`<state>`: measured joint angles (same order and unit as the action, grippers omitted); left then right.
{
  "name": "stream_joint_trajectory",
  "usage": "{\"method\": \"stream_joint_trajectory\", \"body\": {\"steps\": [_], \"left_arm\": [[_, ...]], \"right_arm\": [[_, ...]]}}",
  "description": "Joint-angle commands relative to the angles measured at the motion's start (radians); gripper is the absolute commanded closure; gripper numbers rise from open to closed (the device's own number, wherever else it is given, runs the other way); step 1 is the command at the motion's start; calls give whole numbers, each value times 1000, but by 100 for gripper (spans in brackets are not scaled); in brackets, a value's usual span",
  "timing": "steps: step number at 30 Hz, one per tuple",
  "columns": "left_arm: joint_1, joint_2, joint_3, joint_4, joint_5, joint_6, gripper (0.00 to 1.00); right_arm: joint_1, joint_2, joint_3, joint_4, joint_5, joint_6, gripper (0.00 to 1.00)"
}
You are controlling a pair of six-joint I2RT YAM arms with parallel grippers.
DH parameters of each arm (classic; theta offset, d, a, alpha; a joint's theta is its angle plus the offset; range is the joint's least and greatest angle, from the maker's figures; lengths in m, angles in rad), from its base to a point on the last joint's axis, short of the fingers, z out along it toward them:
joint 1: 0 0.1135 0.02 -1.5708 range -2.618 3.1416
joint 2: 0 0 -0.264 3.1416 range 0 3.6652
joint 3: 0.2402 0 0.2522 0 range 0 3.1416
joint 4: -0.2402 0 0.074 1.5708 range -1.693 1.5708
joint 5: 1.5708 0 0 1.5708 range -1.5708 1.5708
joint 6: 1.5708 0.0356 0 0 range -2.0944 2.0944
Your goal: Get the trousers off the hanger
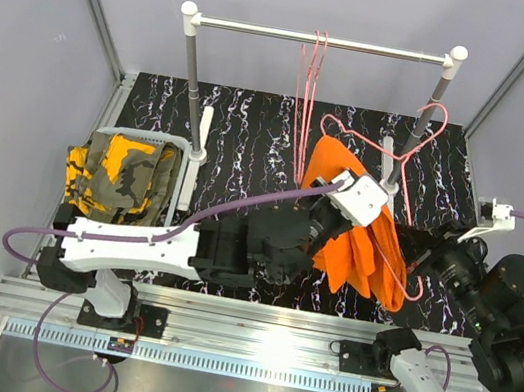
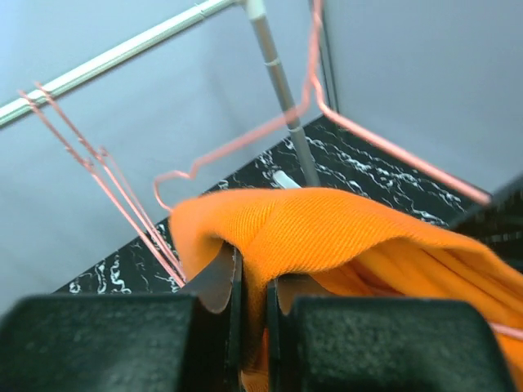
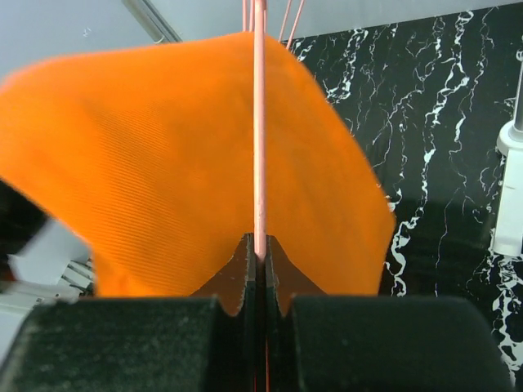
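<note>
Orange trousers (image 1: 354, 248) hang folded over a pink wire hanger (image 1: 414, 152) above the black marbled table, right of centre. My left gripper (image 1: 325, 230) is shut on a fold of the trousers; in the left wrist view the cloth (image 2: 327, 220) bulges up between the pinched jaws of that gripper (image 2: 251, 273), with the hanger wire (image 2: 245, 139) behind. My right gripper (image 1: 421, 255) is shut on the hanger's thin wire (image 3: 259, 122). That wire runs straight up from the closed jaws of the right gripper (image 3: 259, 249) in front of the orange cloth (image 3: 163, 163).
A clothes rack with a metal rail (image 1: 369, 48) spans the back, on two posts (image 1: 193, 82). Two more pink hangers (image 1: 309, 93) hang from the rail. A camouflage garment (image 1: 123, 177) lies in a white basket (image 1: 185, 157) at the left. Grey walls enclose the table.
</note>
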<state>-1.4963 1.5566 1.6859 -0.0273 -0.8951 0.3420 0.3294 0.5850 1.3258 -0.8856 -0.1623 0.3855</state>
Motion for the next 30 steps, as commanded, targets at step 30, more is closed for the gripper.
{"method": "stream_joint_trajectory", "body": {"steps": [30], "left_arm": [[134,-341,49,886,-260,936,100]], "right_arm": [[2,-103,-182,42,107,0,100]]}}
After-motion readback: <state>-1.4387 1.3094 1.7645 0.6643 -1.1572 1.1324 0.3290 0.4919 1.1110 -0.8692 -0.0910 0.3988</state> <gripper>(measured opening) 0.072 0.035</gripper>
